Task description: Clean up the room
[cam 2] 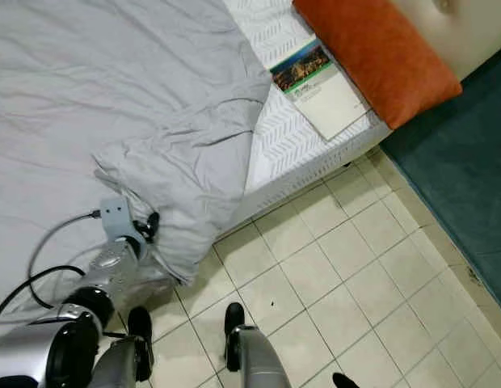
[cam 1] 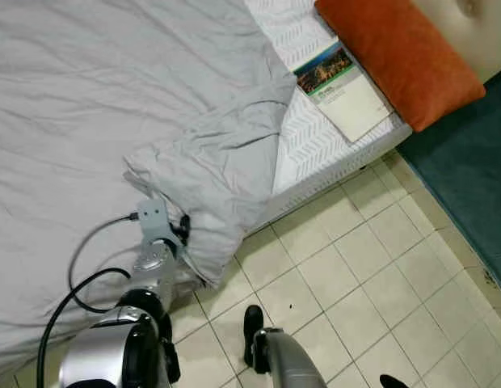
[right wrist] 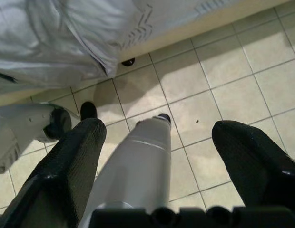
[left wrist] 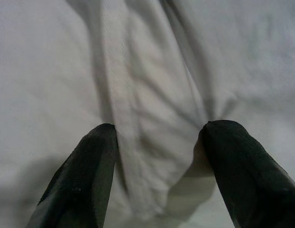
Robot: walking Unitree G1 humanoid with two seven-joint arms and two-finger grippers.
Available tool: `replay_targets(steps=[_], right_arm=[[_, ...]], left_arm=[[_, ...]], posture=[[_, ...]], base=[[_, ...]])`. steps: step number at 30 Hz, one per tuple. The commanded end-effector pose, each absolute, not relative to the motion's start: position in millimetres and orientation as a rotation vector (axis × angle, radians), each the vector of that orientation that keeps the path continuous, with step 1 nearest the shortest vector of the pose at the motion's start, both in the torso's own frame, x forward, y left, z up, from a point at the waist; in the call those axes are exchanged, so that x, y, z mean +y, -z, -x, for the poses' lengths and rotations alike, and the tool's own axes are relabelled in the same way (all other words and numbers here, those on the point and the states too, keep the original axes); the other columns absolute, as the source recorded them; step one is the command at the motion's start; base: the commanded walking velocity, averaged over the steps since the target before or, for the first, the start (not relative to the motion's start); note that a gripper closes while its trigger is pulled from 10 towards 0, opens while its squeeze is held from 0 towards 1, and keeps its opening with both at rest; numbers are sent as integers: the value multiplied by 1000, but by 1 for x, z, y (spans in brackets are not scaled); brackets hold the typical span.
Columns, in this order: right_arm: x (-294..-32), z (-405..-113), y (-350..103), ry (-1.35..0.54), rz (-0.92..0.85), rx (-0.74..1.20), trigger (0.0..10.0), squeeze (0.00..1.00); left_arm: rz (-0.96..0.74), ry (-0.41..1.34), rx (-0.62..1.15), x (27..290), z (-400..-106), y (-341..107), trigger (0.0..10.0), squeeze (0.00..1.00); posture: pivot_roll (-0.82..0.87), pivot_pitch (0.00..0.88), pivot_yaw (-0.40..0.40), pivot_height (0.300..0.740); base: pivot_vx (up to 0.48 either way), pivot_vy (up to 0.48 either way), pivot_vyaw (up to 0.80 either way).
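The left arm (cam 1: 145, 279) is silver with glossy black joint housings, and carries a small pale grey bracket (cam 1: 152, 217) at its wrist. Two black cables (cam 1: 77, 283) loop out at its nine o'clock side. The right leg (cam 1: 287, 364) is a smooth silver-grey tube with a black foot. The gripper fingers (left wrist: 83, 183) are broad, matte black and finely textured.

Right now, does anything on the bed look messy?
Yes. The grey blanket is bunched and hangs off the bed's corner, baring the white mattress. The left claw is open around a fold. A book lies beside the orange pillow.
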State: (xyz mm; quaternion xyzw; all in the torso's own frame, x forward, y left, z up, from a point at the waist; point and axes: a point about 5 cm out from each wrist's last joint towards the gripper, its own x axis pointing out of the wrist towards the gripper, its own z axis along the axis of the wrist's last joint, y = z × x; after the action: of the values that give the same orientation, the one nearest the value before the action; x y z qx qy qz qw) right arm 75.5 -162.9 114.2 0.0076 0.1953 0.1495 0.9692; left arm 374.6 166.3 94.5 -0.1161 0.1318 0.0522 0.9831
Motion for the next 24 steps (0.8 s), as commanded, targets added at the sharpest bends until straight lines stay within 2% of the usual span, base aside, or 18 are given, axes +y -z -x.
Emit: replay_targets(steps=[1, 6, 7, 16, 24], right_arm=[[-165, -64, -116, -289, -15, 455, 10000, 0], [-165, -53, -119, -278, -23, 498, 10000, 0], [-164, -51, -118, -276, -26, 507, 10000, 0], [-163, -48, -117, -267, -30, 518, 10000, 0], [-164, -60, -109, -233, -48, 495, 10000, 0]], left_arm=[[314, -106, 338, 161, -365, -76, 10000, 0], [424, -68, 377, 146, -361, -67, 10000, 0], [427, -49, 391, 141, -359, -64, 0, 0], [340, -24, 398, 138, -358, -63, 0, 0], [187, 20, 345, 157, -360, -69, 0, 0]], posture=[[-483, 640, -222, 740], [-501, 647, -232, 740], [-497, 658, -220, 740], [-492, 646, -207, 740], [-426, 620, -157, 740]], base=[[0, 0, 0], [0, 0, 0], [0, 0, 0], [0, 0, 0], [0, 0, 0]])
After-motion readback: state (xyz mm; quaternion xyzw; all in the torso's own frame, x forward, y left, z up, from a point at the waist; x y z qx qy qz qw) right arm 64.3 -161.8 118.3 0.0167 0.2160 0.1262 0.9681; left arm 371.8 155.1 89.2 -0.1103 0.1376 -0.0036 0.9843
